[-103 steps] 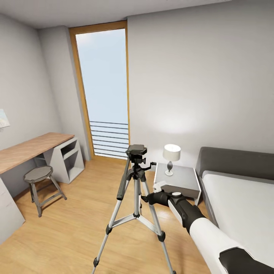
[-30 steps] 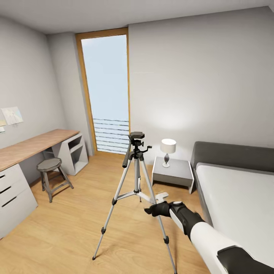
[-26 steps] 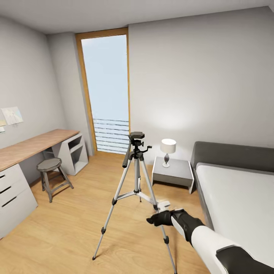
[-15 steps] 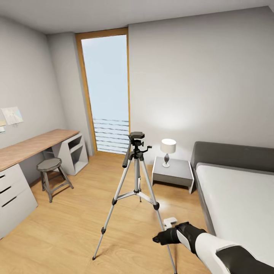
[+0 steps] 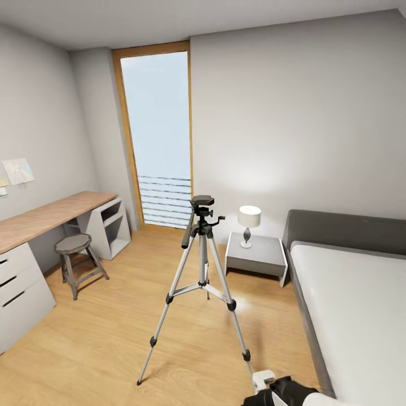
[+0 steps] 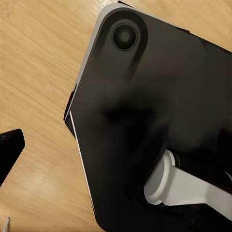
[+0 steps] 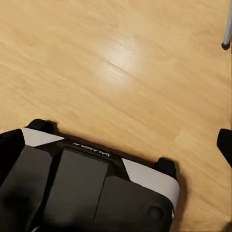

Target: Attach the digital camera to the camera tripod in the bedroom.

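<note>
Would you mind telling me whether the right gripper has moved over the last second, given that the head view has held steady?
Yes. The right gripper has dropped toward the head view's bottom edge, from beside the camera tripod's lower brace to below its near foot, while tripod and nightstand stayed put.

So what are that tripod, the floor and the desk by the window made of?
The camera tripod looks like metal: silvery, lightly shiny legs with matte black joints and head, probably plastic. The floor looks like light wood planks, with visible grain and a soft sheen. The desk seems to have a wood top on white painted panels. It is a render, so these are appearances only.
</note>
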Robot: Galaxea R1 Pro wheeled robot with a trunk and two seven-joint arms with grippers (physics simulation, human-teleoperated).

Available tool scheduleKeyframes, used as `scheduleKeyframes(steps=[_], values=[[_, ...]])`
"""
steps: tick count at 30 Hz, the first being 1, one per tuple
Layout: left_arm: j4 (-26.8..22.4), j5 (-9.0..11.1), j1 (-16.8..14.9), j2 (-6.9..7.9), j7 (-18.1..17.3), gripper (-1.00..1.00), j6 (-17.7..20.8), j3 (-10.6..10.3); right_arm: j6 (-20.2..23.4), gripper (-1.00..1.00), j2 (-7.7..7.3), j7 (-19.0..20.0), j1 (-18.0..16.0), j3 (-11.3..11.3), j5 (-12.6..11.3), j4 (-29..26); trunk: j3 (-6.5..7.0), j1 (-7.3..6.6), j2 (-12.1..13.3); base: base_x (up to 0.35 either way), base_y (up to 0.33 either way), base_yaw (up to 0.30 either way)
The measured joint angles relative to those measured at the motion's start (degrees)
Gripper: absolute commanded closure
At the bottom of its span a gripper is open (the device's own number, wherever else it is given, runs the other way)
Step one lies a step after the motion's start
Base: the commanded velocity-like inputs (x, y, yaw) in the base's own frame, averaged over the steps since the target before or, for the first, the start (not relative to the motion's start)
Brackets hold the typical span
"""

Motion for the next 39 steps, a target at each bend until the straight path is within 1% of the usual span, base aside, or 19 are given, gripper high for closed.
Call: scheduleKeyframes(steps=[1,2,3,4,11,15,16,18,22,26,30,39], values=[[0.0,0.0,0.0,-0.01,0.0,-1.00,0.0,0.0,-0.1,-1.00,-0.06,-0.4,1.1,-0.1,-0.1,0.0,0.01,0.00,0.0,0.000,0.000,0.000],[0.0,0.0,0.0,-0.02,0.0,-1.00,0.0,0.0,-1.0,-1.00,-0.35,-2.3,4.5,-0.4,-1.3,0.0,0.03,0.01,0.0,0.000,0.000,0.000],[0.0,0.0,0.0,-0.02,0.0,-1.00,0.0,0.0,-1.5,-1.00,-0.47,-2.7,7.5,-0.2,-1.6,0.0,0.00,0.00,0.0,0.000,0.000,0.000],[0.0,0.0,0.0,-0.02,0.0,-1.00,0.0,0.0,-2.1,-1.00,-0.61,-3.0,7.8,-0.4,-2.1,0.0,0.01,0.00,0.0,0.000,0.000,0.000],[0.0,0.0,0.0,-0.03,0.0,-1.00,0.0,0.0,-7.8,-1.00,-2.28,-4.8,13.9,-0.4,-4.5,0.0,0.01,0.00,0.0,0.000,0.000,0.000],[0.0,0.0,0.0,-0.03,0.0,-1.00,0.0,0.0,-11.2,-1.00,-3.07,-5.7,16.9,-0.4,-5.3,0.0,0.01,0.00,0.0,0.000,0.000,0.000],[0.0,0.0,0.0,-0.03,0.0,-1.00,0.0,0.0,-12.7,-1.00,-3.47,-6.2,18.3,-0.4,-5.6,0.0,0.00,0.00,0.0,0.000,0.000,0.000],[0.0,0.0,0.0,-0.03,0.0,-1.00,0.0,0.0,-14.2,-1.00,-4.00,-6.7,19.7,-0.5,-5.9,0.0,0.01,0.00,0.0,0.000,0.000,0.000],[0.0,0.0,0.0,-0.03,0.0,-1.00,0.0,0.0,-16.7,-1.00,-5.14,-7.5,22.1,-0.5,-6.8,-0.1,0.01,0.00,0.0,0.000,0.000,0.000],[0.0,0.0,0.0,-0.03,0.0,-1.00,0.0,0.0,-19.2,-1.00,-5.91,-8.8,24.2,-0.5,-8.2,-0.1,0.01,0.00,0.0,0.000,0.000,0.000],[0.0,0.0,0.0,-0.03,0.0,-1.00,0.0,0.0,-20.4,-1.00,-6.17,-10.7,25.1,-0.5,-9.0,-0.1,0.01,0.01,0.0,0.000,0.000,0.000],[0.0,0.0,0.0,-0.03,0.0,-1.00,0.0,0.0,-20.9,-1.00,-6.29,-13.7,25.5,-0.5,-9.3,-0.1,0.01,0.01,0.0,0.000,0.000,0.000]])
